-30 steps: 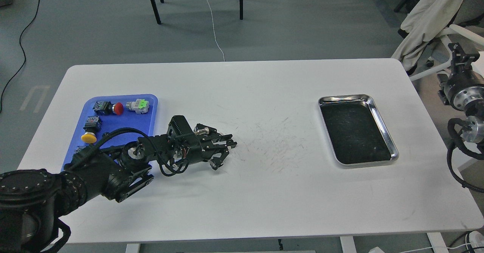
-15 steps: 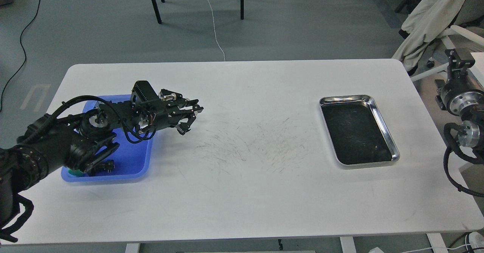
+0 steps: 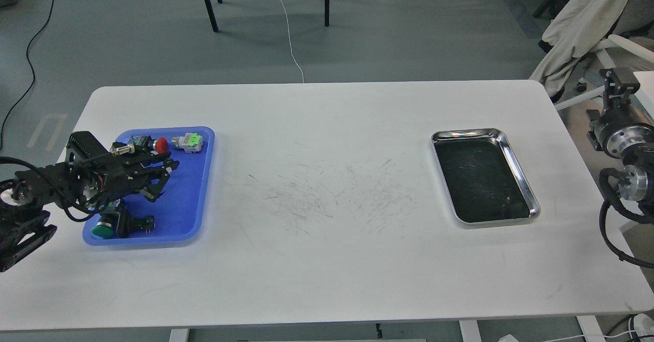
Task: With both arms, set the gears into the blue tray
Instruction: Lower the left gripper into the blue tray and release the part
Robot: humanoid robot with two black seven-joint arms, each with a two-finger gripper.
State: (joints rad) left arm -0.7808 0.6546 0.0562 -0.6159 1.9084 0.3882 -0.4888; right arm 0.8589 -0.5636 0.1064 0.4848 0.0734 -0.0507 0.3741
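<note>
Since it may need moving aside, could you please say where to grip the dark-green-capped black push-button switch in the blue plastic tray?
Probably grip the switch across its black body, coming from above: it lies on its side, cap pointing toward the near table edge.

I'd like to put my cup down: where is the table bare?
The bare stretch lies between the blue tray and the steel tray, and along the near edge. The blue tray is crowded with switches and the left claw.

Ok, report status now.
Left claw over blue tray, open or shut unclear. Right claw off table, unreadable. Gears not visible. Switches in tray.
</note>
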